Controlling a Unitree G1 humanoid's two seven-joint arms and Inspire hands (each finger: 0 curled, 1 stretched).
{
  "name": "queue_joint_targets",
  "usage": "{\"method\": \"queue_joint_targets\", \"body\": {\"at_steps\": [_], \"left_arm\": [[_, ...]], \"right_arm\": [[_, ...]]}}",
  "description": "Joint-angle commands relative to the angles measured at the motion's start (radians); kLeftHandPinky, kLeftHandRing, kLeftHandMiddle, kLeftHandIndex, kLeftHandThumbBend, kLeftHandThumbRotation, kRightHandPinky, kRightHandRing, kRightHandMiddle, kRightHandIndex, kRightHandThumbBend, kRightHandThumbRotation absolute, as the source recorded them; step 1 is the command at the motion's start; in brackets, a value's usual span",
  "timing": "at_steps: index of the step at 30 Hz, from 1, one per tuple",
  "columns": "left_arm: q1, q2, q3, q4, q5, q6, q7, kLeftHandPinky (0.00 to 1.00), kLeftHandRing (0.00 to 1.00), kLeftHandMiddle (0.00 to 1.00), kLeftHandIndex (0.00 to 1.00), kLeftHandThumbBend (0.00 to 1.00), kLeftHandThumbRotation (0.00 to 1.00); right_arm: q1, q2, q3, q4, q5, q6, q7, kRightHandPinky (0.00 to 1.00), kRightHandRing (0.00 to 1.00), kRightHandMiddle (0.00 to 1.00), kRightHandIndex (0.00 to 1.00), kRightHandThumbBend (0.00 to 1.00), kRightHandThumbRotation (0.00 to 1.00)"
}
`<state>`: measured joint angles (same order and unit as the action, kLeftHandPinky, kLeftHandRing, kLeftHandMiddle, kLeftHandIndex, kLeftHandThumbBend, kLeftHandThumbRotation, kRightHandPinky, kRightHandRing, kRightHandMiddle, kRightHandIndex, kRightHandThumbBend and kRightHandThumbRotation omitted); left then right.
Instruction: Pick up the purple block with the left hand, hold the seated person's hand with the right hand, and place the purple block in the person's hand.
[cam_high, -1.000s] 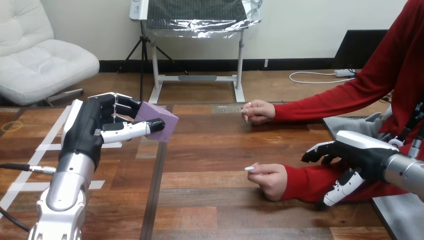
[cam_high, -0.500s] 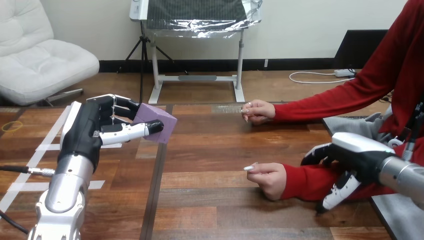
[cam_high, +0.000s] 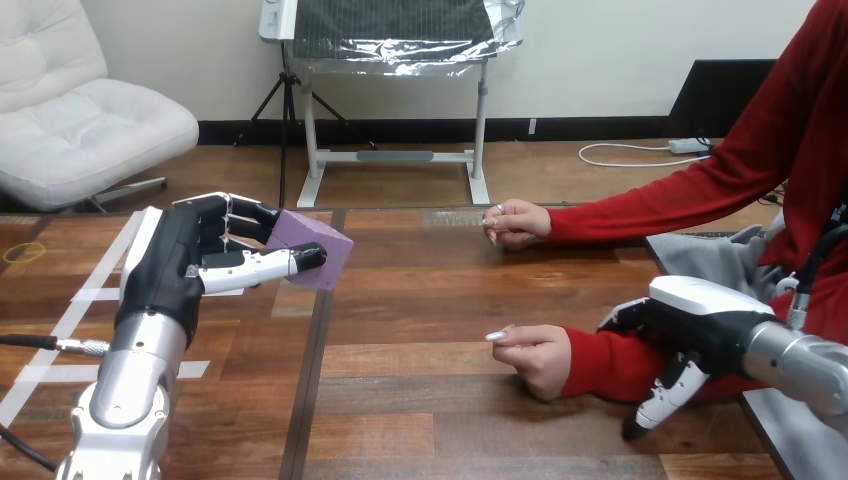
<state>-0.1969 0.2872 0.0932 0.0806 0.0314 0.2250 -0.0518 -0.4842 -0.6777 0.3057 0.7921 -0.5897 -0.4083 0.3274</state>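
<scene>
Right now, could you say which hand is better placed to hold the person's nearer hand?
Right hand: it is by the person's nearer hand; the left hand is far off, fingers round the purple block.

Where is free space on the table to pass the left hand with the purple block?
Bare table lies between the purple block, held in the left hand, and the person's near hand and far hand. The strip along the near edge is free too. Crowded at the right: the right hand is over the red sleeve.
</scene>
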Motion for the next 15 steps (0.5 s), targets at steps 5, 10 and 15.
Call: {"method": "queue_joint_targets", "body": {"at_steps": [5,10,15], "left_arm": [[-0.035,-0.008,0.013,-0.061,-0.008,-0.016,0.003,0.35,0.4,0.42,0.42,0.5,0.0],[-0.035,-0.006,0.011,-0.061,-0.002,-0.016,0.006,0.35,0.4,0.43,0.42,0.5,0.0],[-0.034,-0.004,0.007,-0.066,0.005,-0.008,0.009,0.35,0.4,0.43,0.42,0.52,0.0]], "right_arm": [[-0.072,0.041,0.025,0.021,-0.019,-0.015,-0.07,0.58,0.72,0.74,0.72,1.0,0.15],[-0.073,0.048,0.033,0.039,-0.023,-0.028,-0.092,0.57,0.7,0.72,0.7,1.0,0.15],[-0.076,0.055,0.04,0.061,-0.029,-0.05,-0.123,0.56,0.67,0.69,0.68,0.99,0.16]]}}
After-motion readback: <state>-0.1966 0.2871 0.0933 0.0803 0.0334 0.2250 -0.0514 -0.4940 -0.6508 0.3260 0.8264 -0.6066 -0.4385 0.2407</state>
